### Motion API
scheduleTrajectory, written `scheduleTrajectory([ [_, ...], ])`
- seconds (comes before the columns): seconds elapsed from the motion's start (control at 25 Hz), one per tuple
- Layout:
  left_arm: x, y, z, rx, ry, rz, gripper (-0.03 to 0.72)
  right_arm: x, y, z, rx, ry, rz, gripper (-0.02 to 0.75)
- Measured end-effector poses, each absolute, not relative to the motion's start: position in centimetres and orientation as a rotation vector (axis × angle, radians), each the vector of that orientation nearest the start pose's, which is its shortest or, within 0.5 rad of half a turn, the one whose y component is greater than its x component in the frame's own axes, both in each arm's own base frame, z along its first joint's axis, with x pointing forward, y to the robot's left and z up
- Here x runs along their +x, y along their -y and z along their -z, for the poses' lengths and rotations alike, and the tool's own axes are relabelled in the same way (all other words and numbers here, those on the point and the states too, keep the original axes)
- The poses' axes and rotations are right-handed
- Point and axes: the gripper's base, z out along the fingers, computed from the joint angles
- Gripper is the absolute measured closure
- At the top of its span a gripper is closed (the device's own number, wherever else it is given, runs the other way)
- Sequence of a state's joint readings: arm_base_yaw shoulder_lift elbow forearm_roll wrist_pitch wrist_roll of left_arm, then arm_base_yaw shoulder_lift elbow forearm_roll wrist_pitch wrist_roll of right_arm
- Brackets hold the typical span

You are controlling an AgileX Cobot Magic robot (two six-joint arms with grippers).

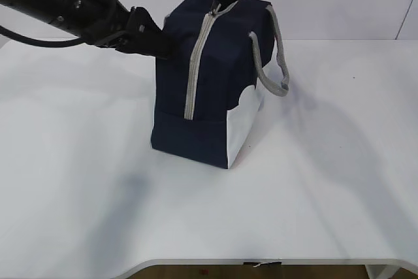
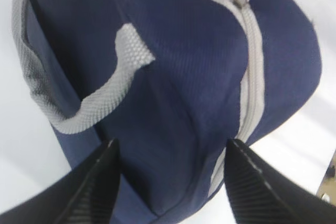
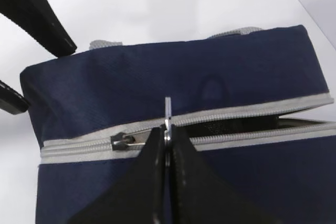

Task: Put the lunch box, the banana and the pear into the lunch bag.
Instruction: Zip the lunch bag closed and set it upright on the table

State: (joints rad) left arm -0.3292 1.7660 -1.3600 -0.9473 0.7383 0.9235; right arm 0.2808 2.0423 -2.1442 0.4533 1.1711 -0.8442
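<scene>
1. Standing upright on the white bench (image 1: 78, 181), the navy bag (image 1: 219, 70) sits near the middle, its white end panel (image 1: 241, 125) toward the camera's right.
2. A grey zipper (image 1: 196, 63) runs up the bag's near face and over the top; in the right wrist view its far stretch gapes, showing dark lining.
3. A grey strap (image 1: 277, 63) loops down the bag's right side; another strap (image 2: 100, 95) shows in the left wrist view.
4. The left claw (image 2: 170, 177) has its fingers apart, straddling one end of the bag; whether the fingers (image 2: 94, 182) touch the fabric cannot be told.
5. The right claw (image 3: 167, 145) comes from above with its fingers pressed together on the zipper pull (image 3: 168, 109) at the bag's top.
6. Box, banana and pear are not visible in any view.
</scene>
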Motion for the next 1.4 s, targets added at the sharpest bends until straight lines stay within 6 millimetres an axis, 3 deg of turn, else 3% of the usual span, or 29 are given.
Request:
scheduleTrajectory([
  [0.76,35.8,17.8,-29.2,0.607,-2.155,0.917,0.200,43.3,-16.4,-34.6,-1.237,-2.108,-0.386,0.731],
  [0.84,35.8,17.8,-29.2,0.604,-2.154,0.917,0.234,43.4,-16.5,-34.5,-1.235,-2.108,-0.387,0.731],
  [1.08,35.8,17.8,-29.2,0.603,-2.154,0.916,0.442,43.5,-16.5,-34.6,-1.219,-2.095,-0.387,0.731],
  [1.4,35.8,17.8,-29.2,0.603,-2.154,0.916,0.496,43.6,-16.6,-34.7,-1.211,-2.088,-0.387,0.731],
])
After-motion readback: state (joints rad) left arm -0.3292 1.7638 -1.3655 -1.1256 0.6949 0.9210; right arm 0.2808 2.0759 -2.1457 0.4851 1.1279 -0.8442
